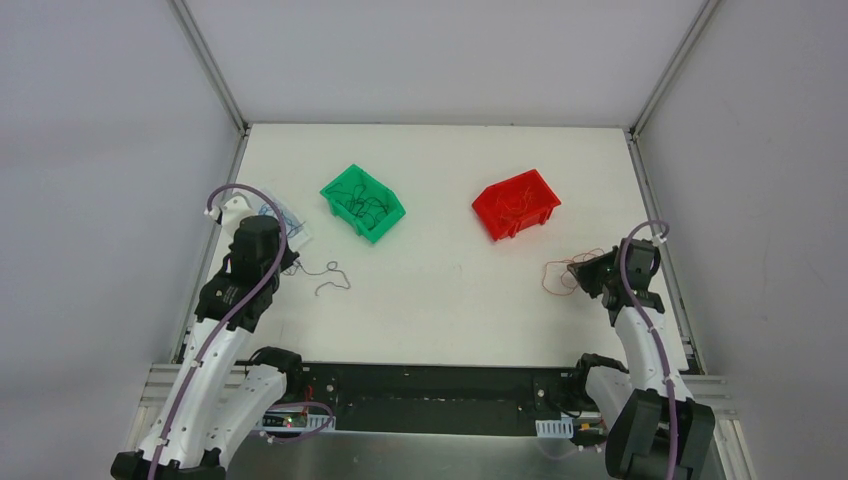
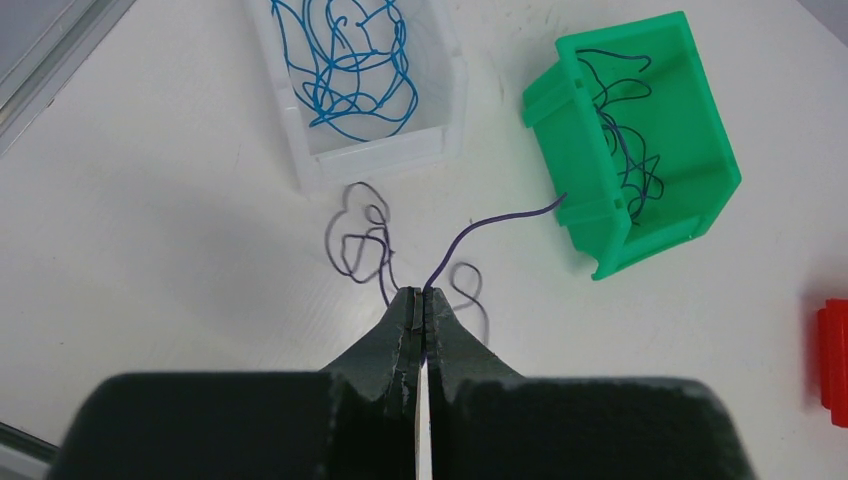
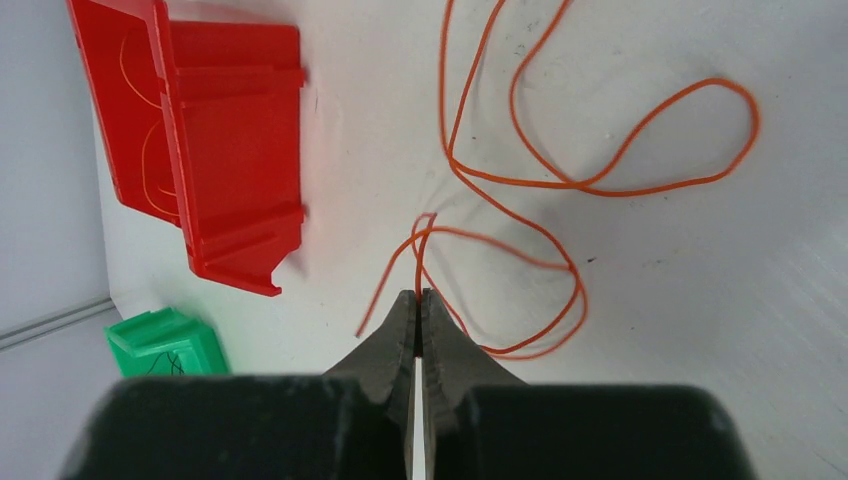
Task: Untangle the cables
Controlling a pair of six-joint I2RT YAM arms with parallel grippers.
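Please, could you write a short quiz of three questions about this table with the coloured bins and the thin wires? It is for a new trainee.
1. True or false: the thin blue wires lie in the green plastic bin.
2. Choose one: the fingers of the right gripper pinch A) the thin orange wire, B) a blue wire, C) nothing.
3. Fill in: the left gripper is shut on a thin dark ______ wire.

Key
1. False: they lie in the clear plastic bin.
2. A.
3. Purple: the thin dark purple wire runs from its fingers towards the green bin.
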